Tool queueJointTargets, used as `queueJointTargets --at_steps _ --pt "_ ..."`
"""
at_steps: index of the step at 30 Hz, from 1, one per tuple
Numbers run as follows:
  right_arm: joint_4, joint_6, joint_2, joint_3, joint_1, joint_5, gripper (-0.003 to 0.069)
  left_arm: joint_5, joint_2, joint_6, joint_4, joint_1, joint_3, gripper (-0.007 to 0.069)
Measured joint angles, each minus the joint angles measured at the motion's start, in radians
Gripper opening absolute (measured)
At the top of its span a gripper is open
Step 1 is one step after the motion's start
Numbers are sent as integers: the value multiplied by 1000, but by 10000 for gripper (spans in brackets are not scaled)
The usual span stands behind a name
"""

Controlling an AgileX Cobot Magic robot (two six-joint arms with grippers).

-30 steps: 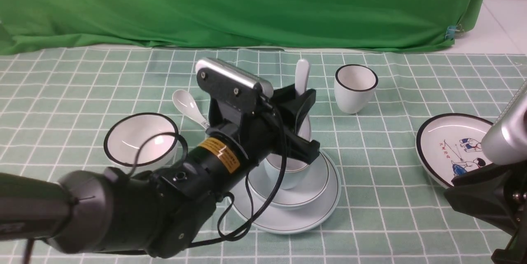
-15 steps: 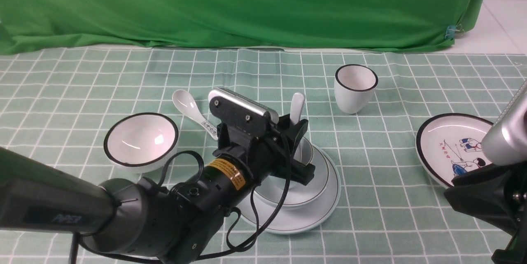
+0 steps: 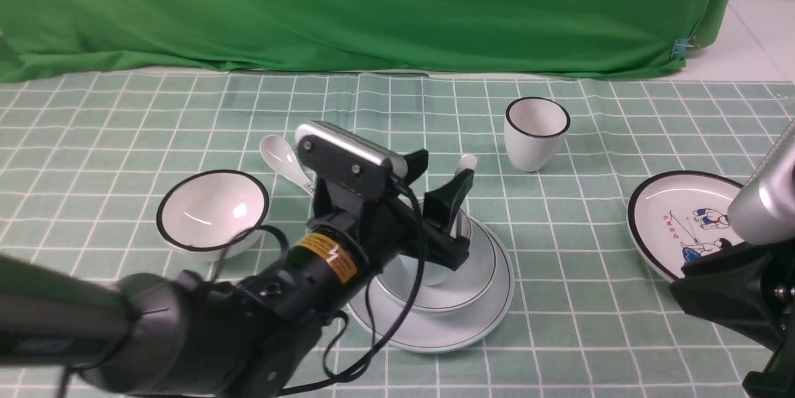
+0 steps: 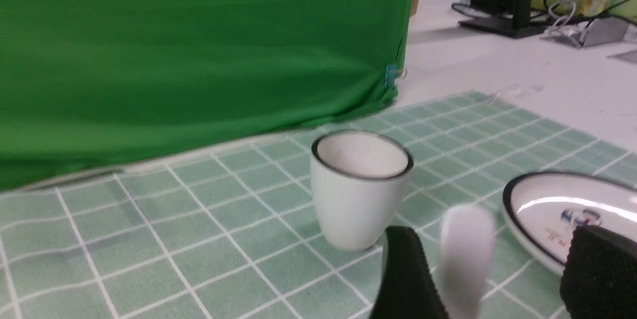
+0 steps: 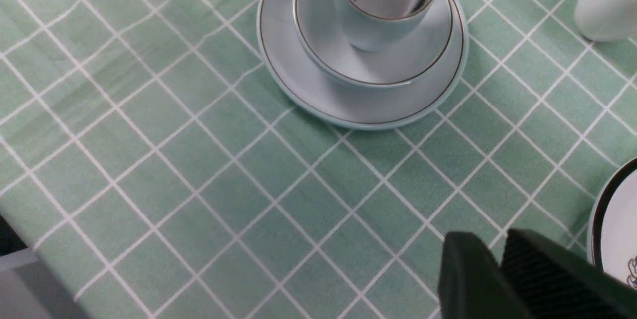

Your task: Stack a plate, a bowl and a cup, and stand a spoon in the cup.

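At frame centre, my left pincer (image 3: 444,208) is spread around the spoon (image 3: 464,165), which stands tilted in the cup (image 5: 375,25), the cup being seated in the bowl (image 3: 463,286) and the bowl on the plate (image 3: 490,317), while at lower right my right pincer (image 5: 490,264) is almost closed.

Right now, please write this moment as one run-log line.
left fingers: open around spoon handle | spoon: in cup | cup: in bowl | bowl: on plate
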Motion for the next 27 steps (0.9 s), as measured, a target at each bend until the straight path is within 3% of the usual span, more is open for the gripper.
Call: queueJointTargets --at_steps 2,6,8,9,11,12,16,21,27 --pt "0 1 -3 -9 0 -1 143 43 -71 0 0 0 25 384" --pt "0 7 -37 -30 0 -7 143 290 -322 -1 -1 0 81 260" --pt "0 11 -72 -33 0 -5 138 533 -538 -1 -1 0 98 134" --pt "0 11 -74 -33 0 -3 135 552 -572 -1 -1 0 98 124" --pt "0 14 -111 -29 0 9 92 790 -791 -1 -1 0 101 39" --pt "0 16 -121 -23 0 9 78 834 -840 -1 -1 0 106 24" --pt "0 54 -181 31 0 -7 22 1009 -1137 -1 -1 0 161 6" --pt "0 136 -216 107 0 -36 20 1048 -1403 3 48 0 275 7" --pt "0 171 -216 113 0 -43 25 1079 -1526 4 93 0 361 10"
